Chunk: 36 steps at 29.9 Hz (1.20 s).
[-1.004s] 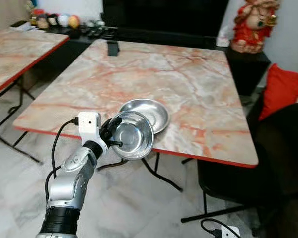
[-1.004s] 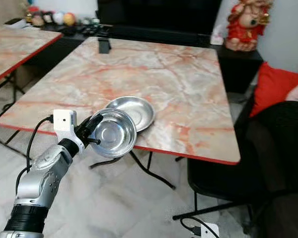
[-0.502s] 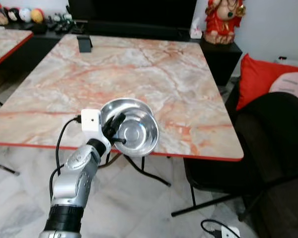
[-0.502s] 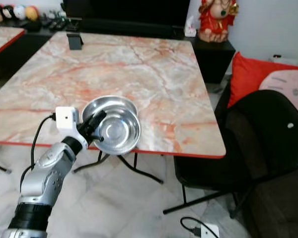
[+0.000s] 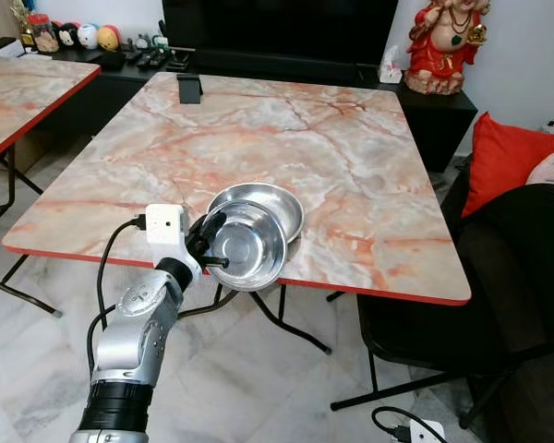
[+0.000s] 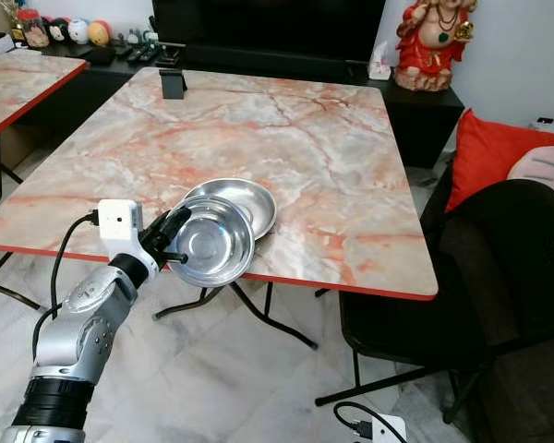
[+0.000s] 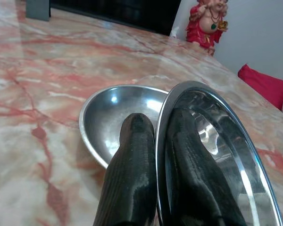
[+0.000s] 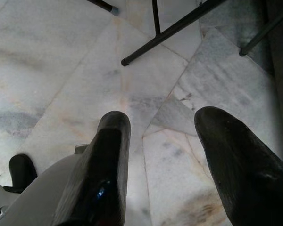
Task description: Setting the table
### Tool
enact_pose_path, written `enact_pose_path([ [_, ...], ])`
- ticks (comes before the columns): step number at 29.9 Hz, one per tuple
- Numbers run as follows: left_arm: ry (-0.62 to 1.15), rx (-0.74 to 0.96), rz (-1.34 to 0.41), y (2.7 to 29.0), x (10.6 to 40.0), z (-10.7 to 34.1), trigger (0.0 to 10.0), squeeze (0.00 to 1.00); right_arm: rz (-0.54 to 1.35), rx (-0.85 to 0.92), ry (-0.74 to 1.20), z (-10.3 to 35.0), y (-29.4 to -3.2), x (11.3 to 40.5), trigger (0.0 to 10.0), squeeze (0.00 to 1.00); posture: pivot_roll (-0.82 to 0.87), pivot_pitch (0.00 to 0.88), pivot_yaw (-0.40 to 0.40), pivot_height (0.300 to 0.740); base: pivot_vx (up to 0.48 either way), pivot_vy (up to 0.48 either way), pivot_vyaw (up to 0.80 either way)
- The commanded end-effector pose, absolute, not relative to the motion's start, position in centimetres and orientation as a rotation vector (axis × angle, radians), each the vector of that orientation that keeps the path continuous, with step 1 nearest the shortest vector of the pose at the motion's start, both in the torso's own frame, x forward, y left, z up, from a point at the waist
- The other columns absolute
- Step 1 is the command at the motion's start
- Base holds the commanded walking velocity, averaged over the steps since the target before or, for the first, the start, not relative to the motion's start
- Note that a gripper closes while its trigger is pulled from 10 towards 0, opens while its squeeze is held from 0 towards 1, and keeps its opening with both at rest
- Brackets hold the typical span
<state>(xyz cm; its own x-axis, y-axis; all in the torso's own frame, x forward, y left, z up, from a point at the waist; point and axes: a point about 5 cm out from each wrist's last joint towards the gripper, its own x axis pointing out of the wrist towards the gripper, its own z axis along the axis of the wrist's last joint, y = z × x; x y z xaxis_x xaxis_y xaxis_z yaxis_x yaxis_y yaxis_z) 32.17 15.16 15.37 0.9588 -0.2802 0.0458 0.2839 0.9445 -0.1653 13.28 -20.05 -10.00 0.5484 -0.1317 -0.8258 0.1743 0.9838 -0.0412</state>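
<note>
Left gripper (image 5: pixel 206 246): clamped on the rim of a steel bowl (image 5: pixel 249 246), one finger inside and one outside, as the left wrist view showed.
Held bowl: tilted on edge at the near rim of the marble table (image 5: pixel 286 138), overlapping a second steel bowl (image 5: pixel 268 201).
Second bowl: flat on the table, just behind the held one.
Right gripper (image 8: pixel 160 155): fingers spread wide, holding nothing, above the pale tiled floor (image 8: pixel 52 61).
Surroundings: black chair (image 5: pixel 499 305) right of the table; red figurine (image 5: pixel 440 46) beyond its far corner.
</note>
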Motion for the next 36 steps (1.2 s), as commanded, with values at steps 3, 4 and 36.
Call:
enact_pose_path([
  [3,-0.049,-0.166,-0.301,14.7,32.4,16.0,10.0,0.0,-0.192,0.046,0.976,-10.0,-20.3,13.1,10.0,0.0,0.1,0.0,-0.064,0.731,0.0,-0.322,0.0],
  [4,-0.049,-0.166,-0.302,14.7,32.4,15.9,10.0,0.0,-0.192,0.046,0.976,-10.0,-20.4,13.1,10.0,0.0,0.1,0.0,-0.065,0.731,0.0,0.0,0.0],
  [36,-0.157,-0.473,-0.297,15.9,32.5,18.1,10.0,0.0,-0.189,0.045,0.976,-10.0,-20.3,13.1,10.0,0.0,0.1,0.0,-0.071,0.731,0.0,0.0,0.0],
])
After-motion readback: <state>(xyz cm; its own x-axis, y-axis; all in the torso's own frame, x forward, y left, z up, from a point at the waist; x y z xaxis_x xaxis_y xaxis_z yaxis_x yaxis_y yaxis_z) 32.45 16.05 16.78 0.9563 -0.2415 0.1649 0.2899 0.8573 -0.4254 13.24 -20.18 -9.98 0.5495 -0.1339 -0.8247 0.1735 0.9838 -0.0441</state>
